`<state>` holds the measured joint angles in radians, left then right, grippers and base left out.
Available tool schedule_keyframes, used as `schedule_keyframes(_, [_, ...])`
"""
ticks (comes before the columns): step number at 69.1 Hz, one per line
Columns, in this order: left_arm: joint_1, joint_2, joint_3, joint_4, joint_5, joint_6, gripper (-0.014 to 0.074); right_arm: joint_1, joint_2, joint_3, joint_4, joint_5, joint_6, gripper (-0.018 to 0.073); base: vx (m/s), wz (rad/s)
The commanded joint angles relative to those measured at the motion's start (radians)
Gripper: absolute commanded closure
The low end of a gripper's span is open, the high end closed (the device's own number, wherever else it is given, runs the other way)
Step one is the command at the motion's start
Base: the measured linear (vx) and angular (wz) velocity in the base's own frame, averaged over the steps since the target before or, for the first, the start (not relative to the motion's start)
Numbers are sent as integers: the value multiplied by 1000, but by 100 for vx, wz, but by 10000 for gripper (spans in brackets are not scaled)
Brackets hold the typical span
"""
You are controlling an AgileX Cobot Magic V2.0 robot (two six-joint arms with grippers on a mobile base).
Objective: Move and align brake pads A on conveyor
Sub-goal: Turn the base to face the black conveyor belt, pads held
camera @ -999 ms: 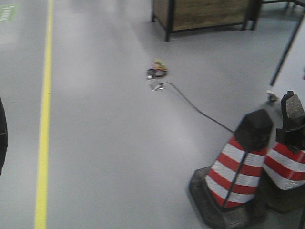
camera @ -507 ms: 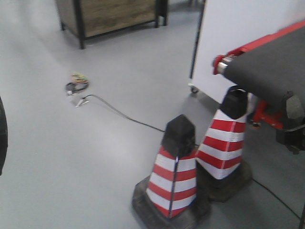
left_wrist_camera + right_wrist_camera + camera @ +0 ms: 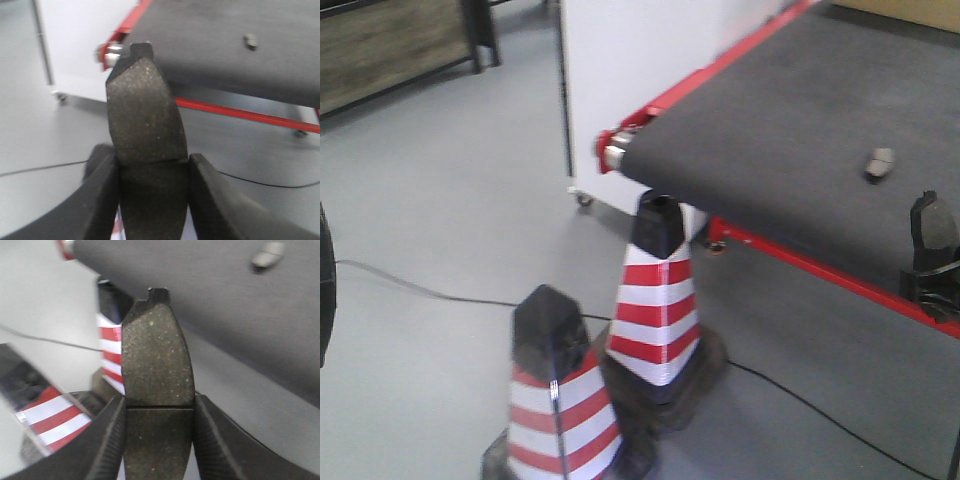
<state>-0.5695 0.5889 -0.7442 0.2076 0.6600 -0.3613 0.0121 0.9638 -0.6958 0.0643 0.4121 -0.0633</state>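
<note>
The conveyor [image 3: 790, 130] is a dark belt with red edges, at the upper right of the front view. One brake pad [image 3: 879, 163] lies on it, also seen in the left wrist view as a small pad [image 3: 250, 41] and in the right wrist view [image 3: 268, 254]. My left gripper [image 3: 152, 185] is shut on a gritty dark brake pad [image 3: 145, 115] standing upright between its fingers, short of the belt [image 3: 210, 45]. My right gripper [image 3: 159, 435] is shut on another pad [image 3: 157, 360]. This pad [image 3: 933, 222] shows at the front view's right edge, beside the belt's near border.
Two red-and-white traffic cones [image 3: 655, 300] [image 3: 555, 400] stand on the grey floor in front of the conveyor's end roller [image 3: 615, 155]. A black cable [image 3: 410, 285] runs across the floor. A white panel [image 3: 640, 60] and a wooden cabinet [image 3: 380, 40] stand behind.
The front view has swung right: the cones slid left and the conveyor with its lying pad has come into view and closer. The right gripper still holds its pad.
</note>
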Motion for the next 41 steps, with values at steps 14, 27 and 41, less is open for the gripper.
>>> schedule_keyframes(14, [1, 4, -26, 11, -90, -8, 419, -2, -17, -30, -1, -86, -7, 473, 17, -66])
schedule_keyframes(27, [1, 4, -26, 11, -90, -8, 419, -2, -17, -30, -1, -86, -7, 473, 17, -61])
schedule_keyframes(41, [1, 4, -26, 11, -90, -8, 419, -2, -17, -30, -1, -86, -7, 473, 18, -46])
